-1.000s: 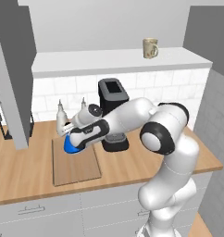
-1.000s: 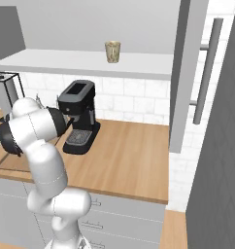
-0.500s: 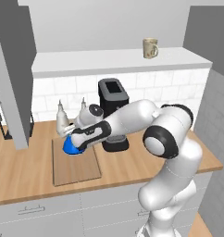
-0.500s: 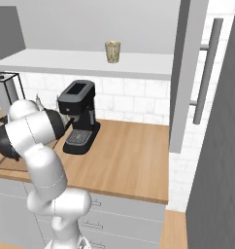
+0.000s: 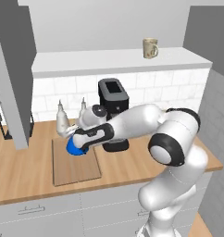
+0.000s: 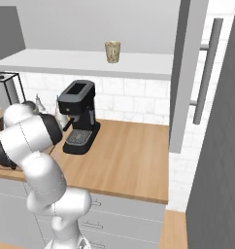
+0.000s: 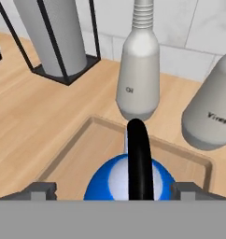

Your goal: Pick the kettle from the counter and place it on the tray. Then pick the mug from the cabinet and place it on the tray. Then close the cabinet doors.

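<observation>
Kettle (image 7: pixel 129 179) sits on the tray (image 7: pixel 73 149); hand (image 7: pixel 113 192) spread wide around its black handle, not pinching.

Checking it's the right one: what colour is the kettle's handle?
Black, arching over the blue kettle; clearest in the hand view.

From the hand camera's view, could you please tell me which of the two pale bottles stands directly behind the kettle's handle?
The bottle labelled Oil, with the ribbed neck. It stands straight beyond the kettle handle; the Vinegar bottle is off to the right.
</observation>
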Robot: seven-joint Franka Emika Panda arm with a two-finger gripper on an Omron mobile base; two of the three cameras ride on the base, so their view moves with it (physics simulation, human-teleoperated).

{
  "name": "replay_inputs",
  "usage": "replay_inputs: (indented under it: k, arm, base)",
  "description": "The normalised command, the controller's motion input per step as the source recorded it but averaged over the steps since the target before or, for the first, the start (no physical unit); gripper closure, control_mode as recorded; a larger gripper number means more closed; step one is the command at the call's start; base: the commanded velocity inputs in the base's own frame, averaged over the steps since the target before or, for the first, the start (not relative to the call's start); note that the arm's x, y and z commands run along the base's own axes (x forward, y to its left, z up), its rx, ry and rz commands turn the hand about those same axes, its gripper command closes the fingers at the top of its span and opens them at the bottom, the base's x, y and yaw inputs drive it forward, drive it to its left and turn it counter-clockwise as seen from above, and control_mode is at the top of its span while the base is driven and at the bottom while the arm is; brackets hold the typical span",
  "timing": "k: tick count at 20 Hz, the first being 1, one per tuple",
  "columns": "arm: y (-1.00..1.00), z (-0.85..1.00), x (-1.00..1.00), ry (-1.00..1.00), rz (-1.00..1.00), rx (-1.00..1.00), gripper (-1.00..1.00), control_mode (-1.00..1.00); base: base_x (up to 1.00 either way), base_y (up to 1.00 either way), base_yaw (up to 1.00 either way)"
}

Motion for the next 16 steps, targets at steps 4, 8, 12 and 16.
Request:
replay_inputs:
  k: [4,8,12,16]
  arm:
    - [0.0,0.09,-0.3,0.0,-0.06,0.01,-1.0,-1.0]
    - [-0.04,0.41,-0.41,0.0,-0.16,0.0,-1.0,-1.0]
    - [-0.22,0.49,-0.35,0.0,-0.19,0.0,-1.0,-1.0]
    - [-0.2,0.63,-0.41,0.0,-0.2,0.0,-1.0,-1.0]
  base:
    - [0.0,0.0,0.0]
    - [0.0,0.0,0.0]
    - [0.0,0.0,0.0]
    - [0.0,0.0,0.0]
